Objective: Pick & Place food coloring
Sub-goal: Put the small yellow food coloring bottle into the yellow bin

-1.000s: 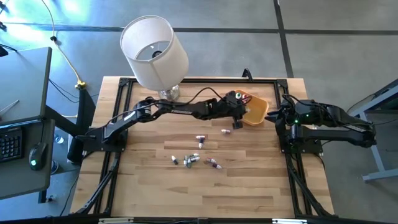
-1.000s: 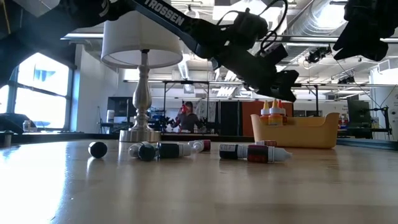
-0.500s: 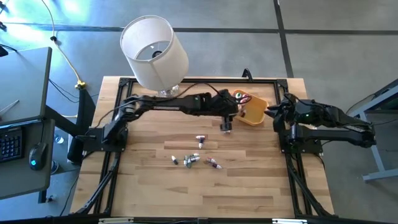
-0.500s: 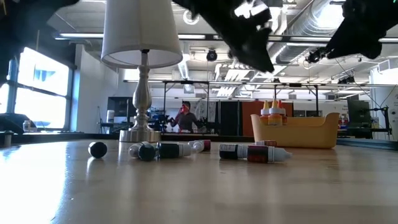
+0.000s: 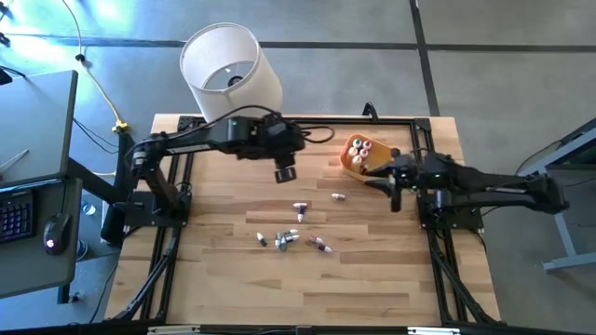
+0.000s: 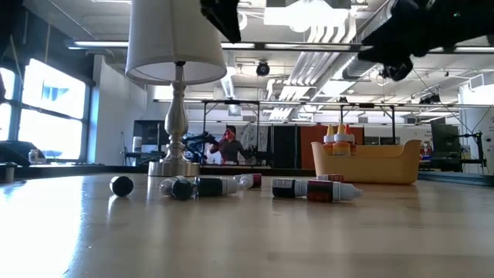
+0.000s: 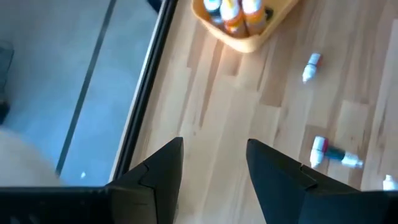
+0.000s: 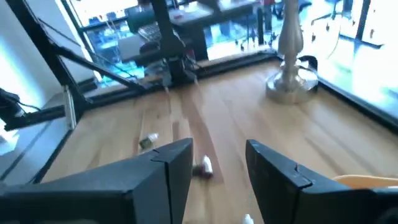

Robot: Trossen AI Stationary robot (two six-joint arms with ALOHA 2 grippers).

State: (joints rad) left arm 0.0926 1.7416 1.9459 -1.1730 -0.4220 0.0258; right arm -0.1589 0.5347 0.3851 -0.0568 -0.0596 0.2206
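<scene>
Pale wooden slatted table (image 5: 233,288); white-shaded lamp with metal base (image 5: 230,76) upper left. Orange plastic bowl (image 5: 346,160) upper right, bottles upright inside. Tiny food coloring dropper bottles (image 5: 288,238) lie flat at centre, axes mixed. Left gripper (image 5: 284,173) and right gripper (image 5: 395,194) both hover, fingers parted, empty.

- The near third of the table (image 5: 307,298) is bare wood, open to either arm.
- Loose food coloring bottles (image 5: 287,239) litter the middle.
- The lamp (image 5: 231,79) (broad shade) crowds the far left corner.
- The orange bowl (image 5: 352,160) sits far right.
</scene>
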